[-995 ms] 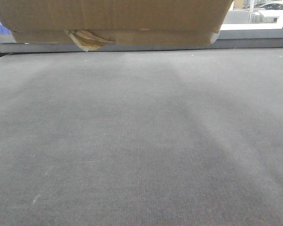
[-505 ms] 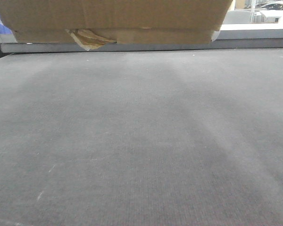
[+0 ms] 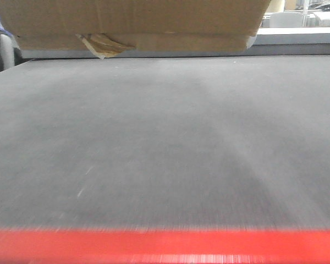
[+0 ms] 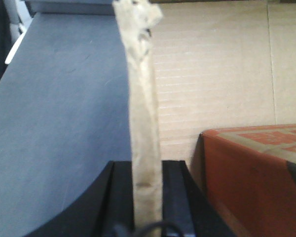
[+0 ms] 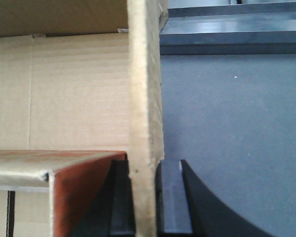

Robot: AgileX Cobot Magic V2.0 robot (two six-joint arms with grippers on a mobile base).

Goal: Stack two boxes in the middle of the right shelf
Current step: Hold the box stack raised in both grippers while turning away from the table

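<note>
A brown cardboard box (image 3: 132, 19) with torn yellowish tape (image 3: 102, 45) hangs at the top of the front view, above a raised grey surface. My left gripper (image 4: 147, 197) is shut on the upper edge of its left wall (image 4: 143, 98), one black finger on each side. My right gripper (image 5: 147, 197) is shut the same way on the right wall (image 5: 145, 89). A reddish-brown box (image 4: 251, 173) lies inside the held box, also seen in the right wrist view (image 5: 74, 187). The right shelf is out of view.
A grey carpeted surface (image 3: 165, 137) fills most of the front view. A blurred red band (image 3: 165, 246) crosses the bottom edge. A dark object (image 3: 0, 52) stands at the far left. A grey ledge (image 5: 232, 29) runs beyond the box.
The grey surface has slid through the front view and a red band has come in at the bottom. The box keeps its place in the frame, still clamped.
</note>
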